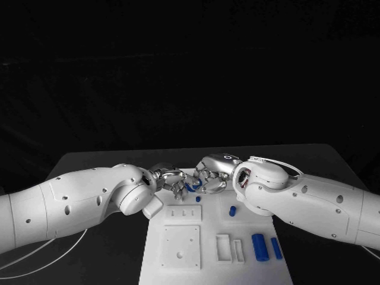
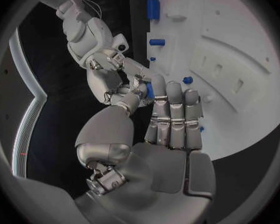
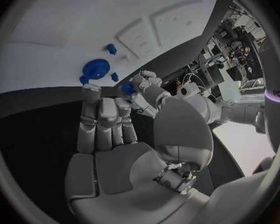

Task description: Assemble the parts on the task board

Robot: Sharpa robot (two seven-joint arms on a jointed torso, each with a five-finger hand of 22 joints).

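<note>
Hands meet over the far end of the task board (image 1: 181,261), and between my left hand (image 1: 167,178) and right hand (image 1: 212,177) sits a small blue part (image 1: 191,187), pinched where our fingertips come together; which hand truly bears it I cannot tell. I judge the work barely begun: two long blue bars (image 1: 259,247) lie loose near the board's right edge, a short peg (image 1: 233,210) beside them, and the rectangular recesses look unfilled. Board is matte white plastic; my fingers are brushed, segmented metal.

no readable text, labels or numbers anywhere except partial lettering at the right edge of the right wrist view
</note>
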